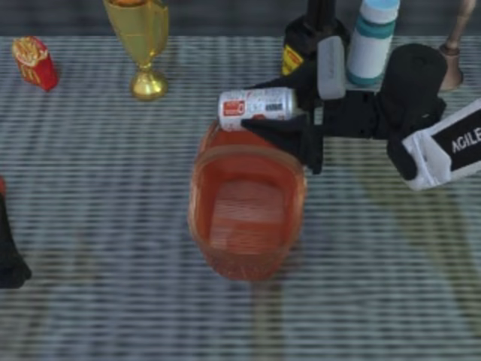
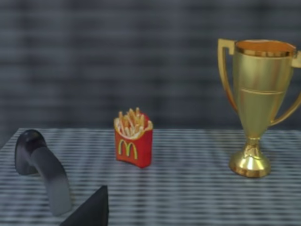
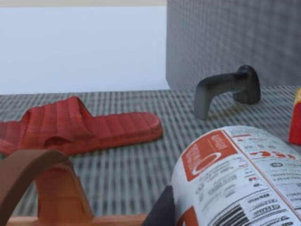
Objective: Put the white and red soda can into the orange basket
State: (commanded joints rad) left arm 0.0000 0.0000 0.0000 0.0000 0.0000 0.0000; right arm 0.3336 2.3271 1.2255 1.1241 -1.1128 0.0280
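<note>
right claw (image 1: 291,113) clamped on can (image 1: 255,105), held sideways over basket (image 1: 197,197) far rim for drop; left claw (image 1: 11,263) parked, state unclear

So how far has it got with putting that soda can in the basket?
The pickup looks done: the right gripper is shut on the white and red soda can, holding it on its side in the air over the far rim of the orange basket. Still to do: bring it over the basket's bare middle and release it. The left arm sits parked at the table's left edge.
</note>
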